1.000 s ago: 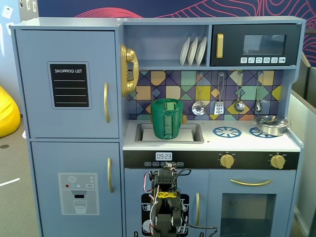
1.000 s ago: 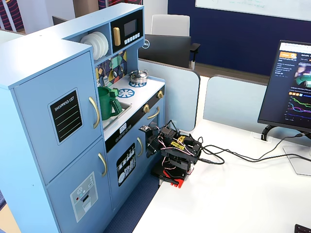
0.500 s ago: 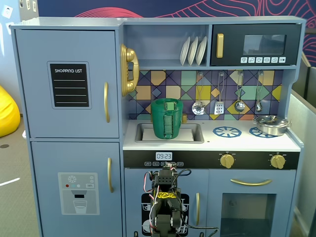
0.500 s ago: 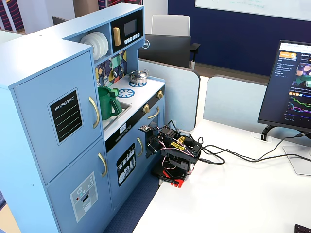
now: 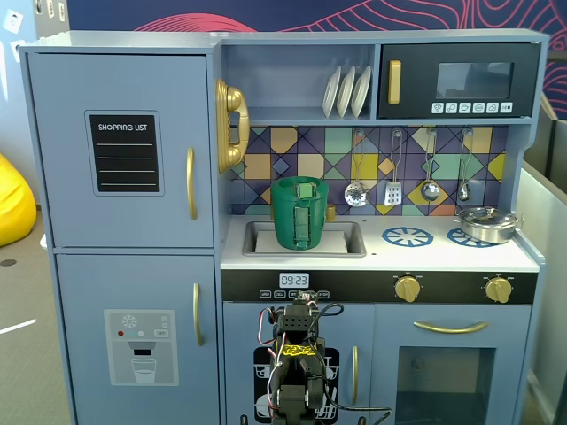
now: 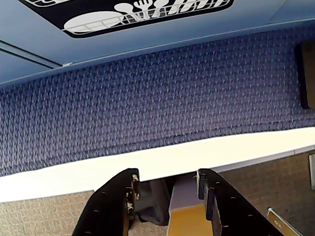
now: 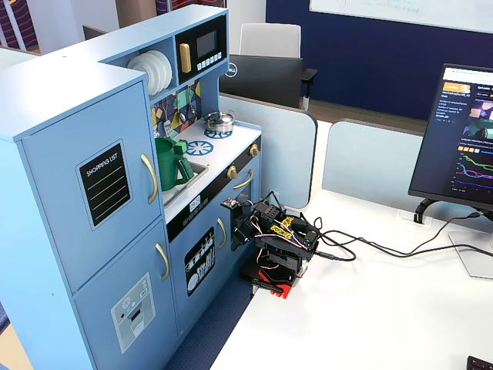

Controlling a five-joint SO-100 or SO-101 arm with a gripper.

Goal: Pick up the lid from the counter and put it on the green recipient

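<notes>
Nothing much has shifted since a second ago: I'm folded low in front of the toy kitchen (image 5: 124,230), and only my upper links look a touch different in the front fixed view. Going left to right there: fridge doors on the left, then the green recipient (image 5: 299,212) standing upright in the sink (image 5: 347,239), same spot as before. Further right, on the far right burner, sits the silver pot (image 5: 486,225) with what looks like the lid (image 5: 481,215) on top of it, untouched and well apart from me. My arm (image 5: 297,367) is bunched up below the counter edge, against the lower cabinet door.

Over to the side fixed view: it shows what the front one hides, namely that my base sits on the white table (image 7: 370,308) just beside the kitchen, with cables trailing right toward a monitor (image 7: 461,139). Recipient (image 7: 171,163) and pot (image 7: 220,120) both show up there too.

My wrist view gives neither of those. It looks down at blue carpet (image 6: 157,103), the table's white edge and the dishwasher graphic (image 6: 142,12) at the top. My claw (image 6: 167,179) is parted, both black fingers (image 6: 118,196) spread with nothing between them.
</notes>
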